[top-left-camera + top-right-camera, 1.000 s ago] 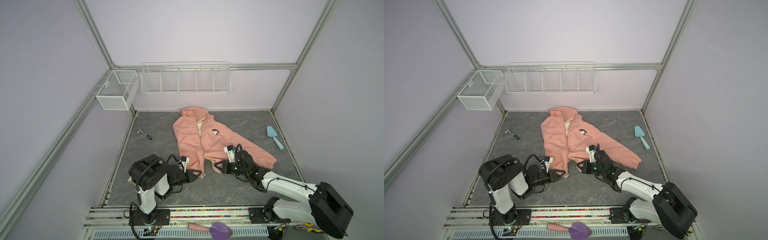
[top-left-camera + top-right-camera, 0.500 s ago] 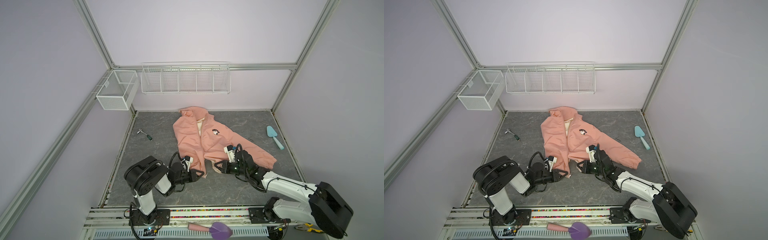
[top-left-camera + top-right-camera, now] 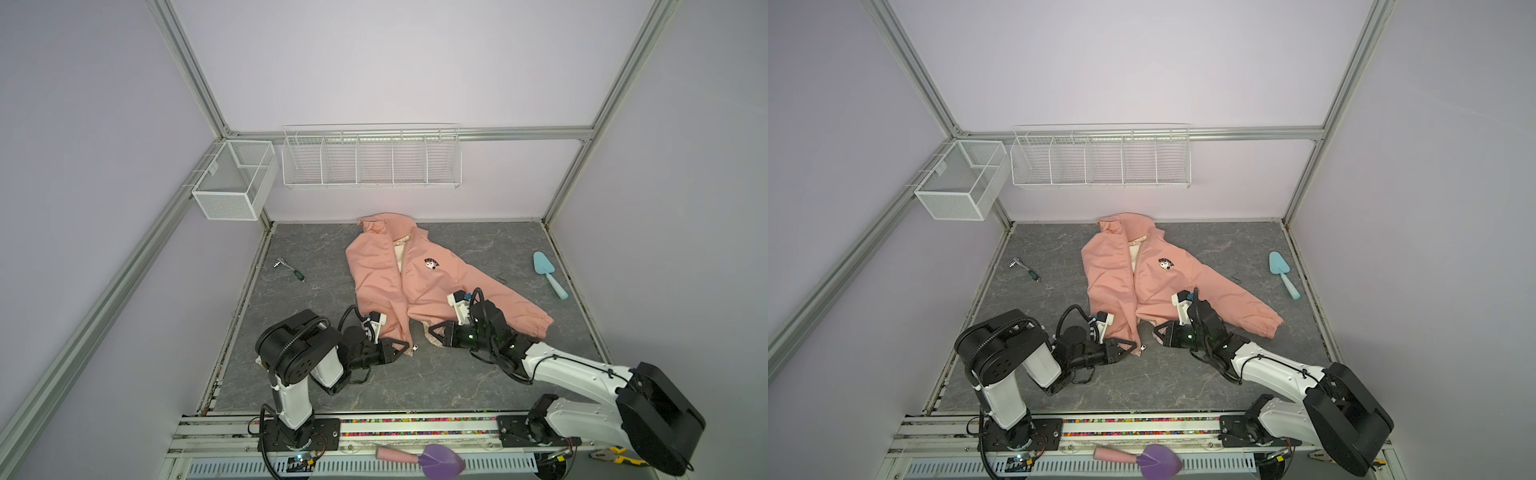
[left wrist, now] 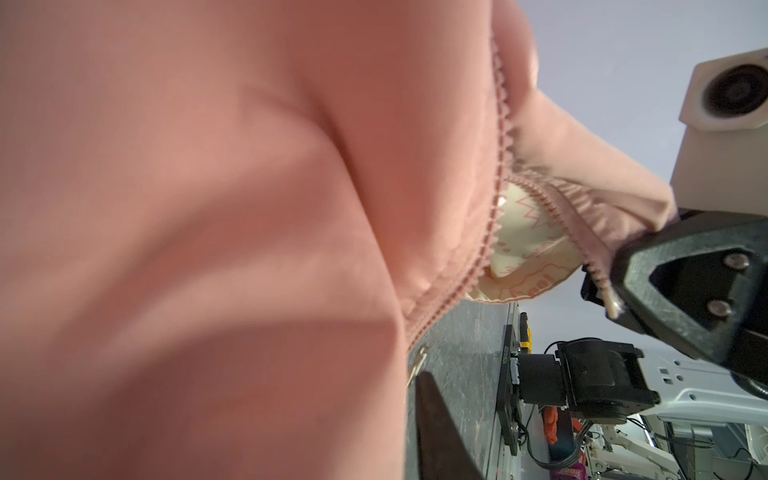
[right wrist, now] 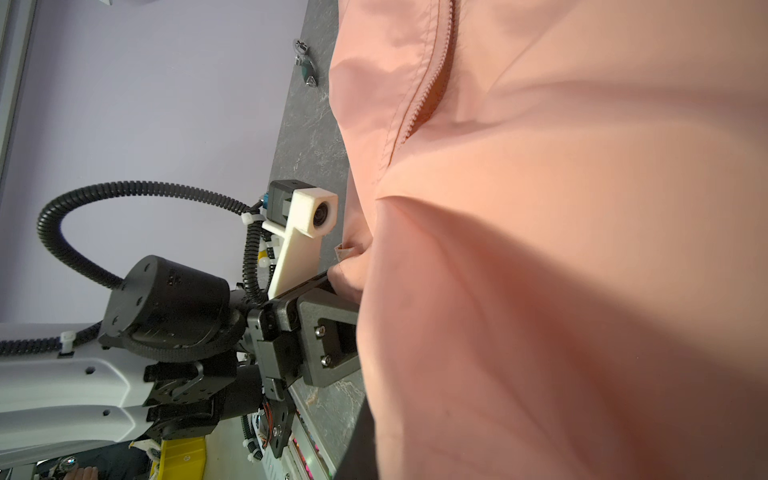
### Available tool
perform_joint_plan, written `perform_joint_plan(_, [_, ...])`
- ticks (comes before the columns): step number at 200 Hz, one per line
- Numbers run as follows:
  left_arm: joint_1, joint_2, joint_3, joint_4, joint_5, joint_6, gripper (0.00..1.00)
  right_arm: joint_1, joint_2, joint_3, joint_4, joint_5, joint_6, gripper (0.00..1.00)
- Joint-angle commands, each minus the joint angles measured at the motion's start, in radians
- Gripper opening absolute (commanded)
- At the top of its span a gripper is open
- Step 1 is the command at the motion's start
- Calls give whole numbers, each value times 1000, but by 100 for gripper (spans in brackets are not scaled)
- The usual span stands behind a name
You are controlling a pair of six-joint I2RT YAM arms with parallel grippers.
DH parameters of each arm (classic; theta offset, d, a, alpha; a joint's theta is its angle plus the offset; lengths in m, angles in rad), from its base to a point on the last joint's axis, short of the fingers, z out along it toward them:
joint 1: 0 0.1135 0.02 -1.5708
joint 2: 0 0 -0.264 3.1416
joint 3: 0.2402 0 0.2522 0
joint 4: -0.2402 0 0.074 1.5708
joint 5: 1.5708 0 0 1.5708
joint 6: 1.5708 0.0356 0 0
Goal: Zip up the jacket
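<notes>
The salmon-pink jacket (image 3: 386, 282) (image 3: 1121, 282) lies front up on the grey floor, hood toward the back wall, with a small cartoon badge on the chest. Its zip (image 5: 424, 95) is apart at the hem, where cream lining (image 4: 523, 245) shows. My left gripper (image 3: 405, 345) (image 3: 1136, 345) (image 5: 336, 278) is part open at the hem corner of one front panel, beside the metal zip pull (image 4: 417, 363). My right gripper (image 3: 432, 332) (image 3: 1156, 330) (image 4: 611, 291) is shut on the toothed hem edge of the other panel. Pink cloth hides most of both wrist views.
A small ratchet tool (image 3: 289, 268) lies left of the jacket and a light blue trowel (image 3: 548, 278) lies at the right. Two white wire baskets (image 3: 370, 156) (image 3: 232, 183) hang on the back and left walls. A purple trowel (image 3: 428, 457) rests on the front rail.
My left gripper has shifted slightly right along the hem and its arm has swung a little. The right arm and the jacket's body have stayed put.
</notes>
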Motion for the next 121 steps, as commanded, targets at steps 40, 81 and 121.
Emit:
perform_joint_plan(40, [-48, 43, 55, -303, -31, 50, 22, 5, 3, 13, 17, 11, 6, 6])
perform_joint_plan(81, [-72, 3, 83, -405, -56, 73, 21, 5, -3, 11, 16, 11, 6, 6])
perform_joint_plan(121, [-74, -1, 88, -418, -64, 70, 17, 5, -12, 7, 15, 14, 6, 6])
